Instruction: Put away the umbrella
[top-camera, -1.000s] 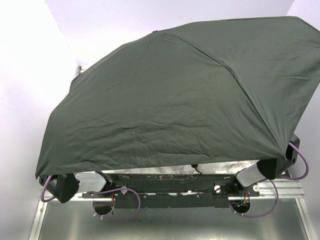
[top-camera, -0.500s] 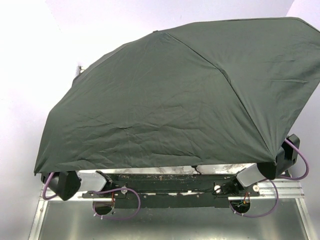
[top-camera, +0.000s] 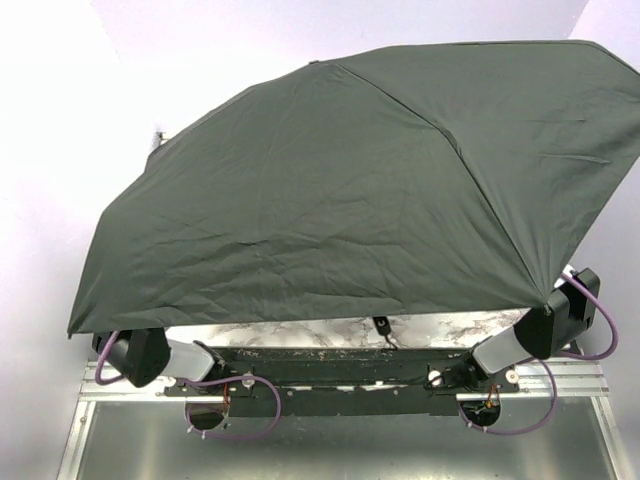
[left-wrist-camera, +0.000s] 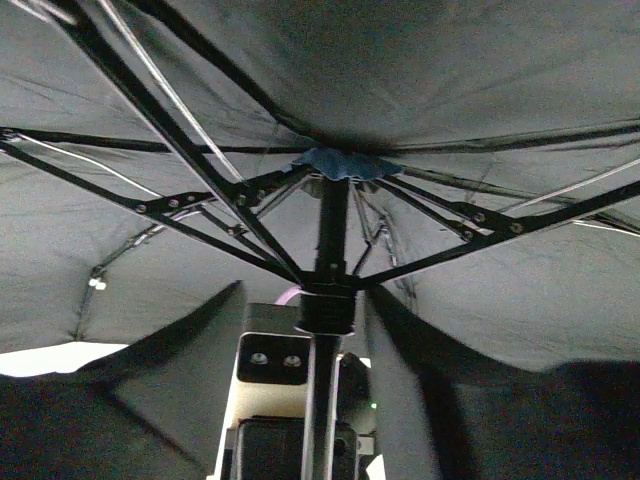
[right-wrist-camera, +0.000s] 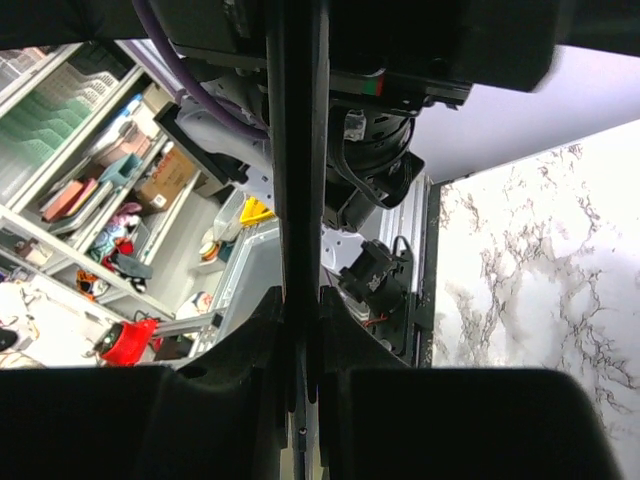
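The umbrella (top-camera: 380, 180) is open, and in the top view its wide dark canopy hides both grippers and most of the table. From below, the left wrist view shows its ribs, its runner (left-wrist-camera: 325, 310) and its thin shaft (left-wrist-camera: 322, 400). My left gripper (left-wrist-camera: 305, 292) is open, with one blurred finger on each side of the runner and a gap on both sides. My right gripper (right-wrist-camera: 302, 300) is shut on the umbrella's shaft (right-wrist-camera: 297, 150), which runs straight up between its fingers.
A strip of the marble table (top-camera: 300, 333) shows under the canopy's near edge, with the umbrella's handle and its cord showing there. The arms' elbows (top-camera: 135, 355) (top-camera: 555, 315) stick out at both sides. The metal base frame (top-camera: 340, 440) lies in front. Storage shelves (right-wrist-camera: 70, 130) stand beyond the table.
The canopy's near edge has lifted, so more marble and more of the handle show. The right arm's elbow has risen a little. The left elbow has shifted slightly.
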